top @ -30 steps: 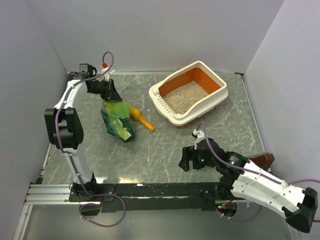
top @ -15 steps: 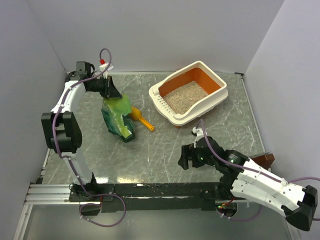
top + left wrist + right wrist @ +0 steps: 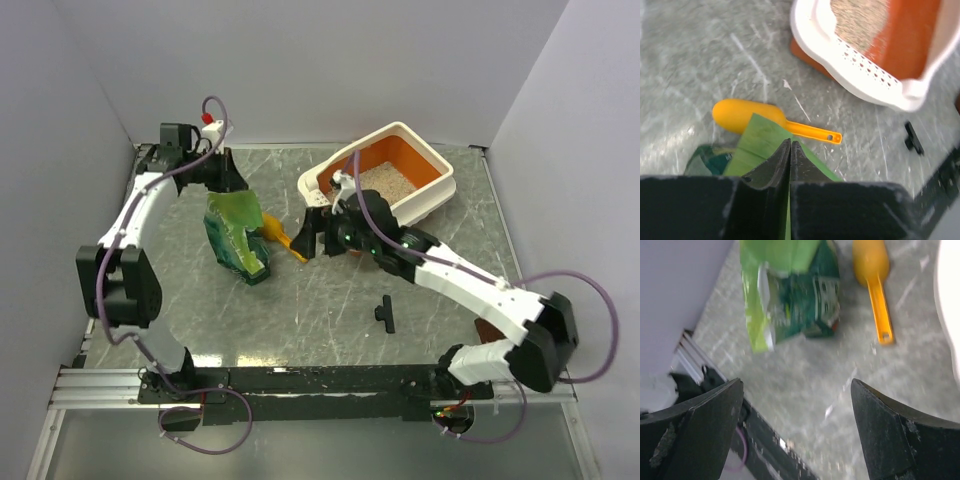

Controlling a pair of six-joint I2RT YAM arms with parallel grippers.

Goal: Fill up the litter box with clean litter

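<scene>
Litter box [image 3: 404, 128] part-filled, left gripper [image 3: 790, 145] pinching bag [image 3: 235, 236]

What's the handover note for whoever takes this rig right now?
Left gripper: shut on the top edge of the green bag, which stands on the table left of the scoop.
Right gripper: open, holding nothing, high over the table between the yellow-orange scoop and the litter box.
Litter box: far right of the table, clean litter covering part of its floor, orange showing at the far end.
Done: bag gripped, some litter in.
Left: probably bring the bag or scoop to the box and add more.
Loose small black part lies on the table.
</scene>
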